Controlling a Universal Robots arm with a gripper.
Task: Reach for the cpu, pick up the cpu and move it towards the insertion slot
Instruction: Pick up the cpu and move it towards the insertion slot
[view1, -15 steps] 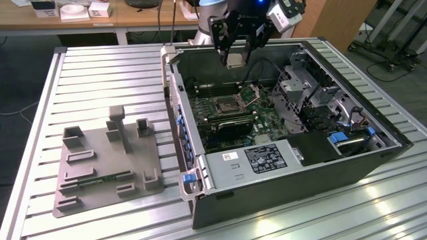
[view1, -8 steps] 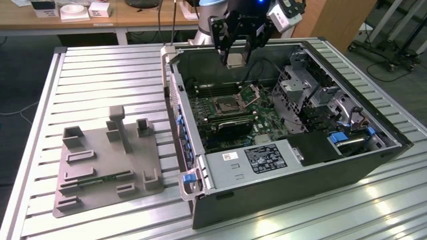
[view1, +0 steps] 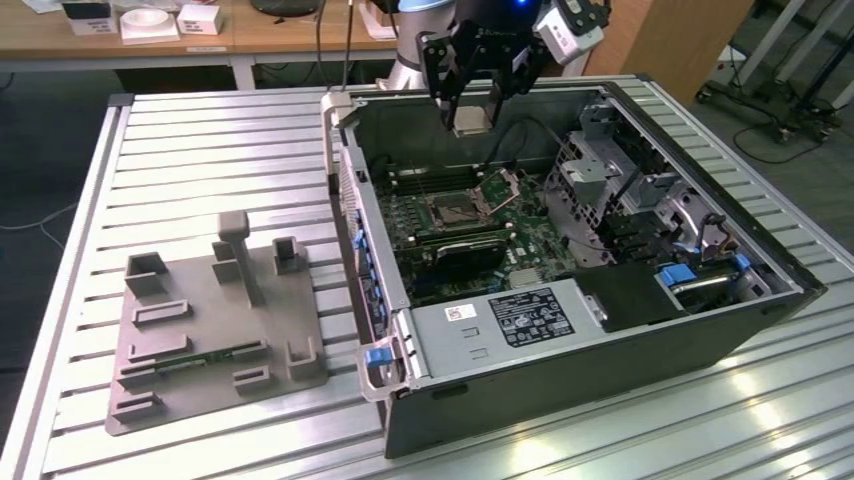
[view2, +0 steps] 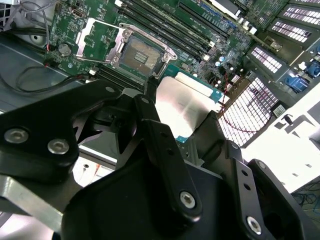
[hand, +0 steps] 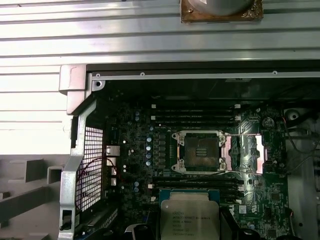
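Observation:
My gripper (view1: 470, 112) hangs over the far end of the open computer case, shut on the cpu (view1: 470, 120). The cpu is a small flat square chip with a silvery top, and both wrist views show it between my black fingers (view2: 150, 117): cpu (view2: 184, 106), cpu (hand: 189, 216). The insertion slot (view1: 454, 210) lies on the green motherboard below the chip. It is a silver-framed square socket with a dark centre, and its hinged bracket (view1: 511, 184) is swung open to one side. Both wrist views show the slot uncovered: slot (view2: 142, 54), slot (hand: 200, 151). The cpu is held above the slot, apart from it.
The case walls (view1: 350, 200) ring the motherboard. Long black memory slots (hand: 195, 114) run on both sides of the socket. A metal drive cage (view1: 614, 170) and cables stand at the exterior view's right. A grey tray (view1: 214, 300) holding a green memory stick (view1: 200, 362) lies on the slatted table at the exterior view's left.

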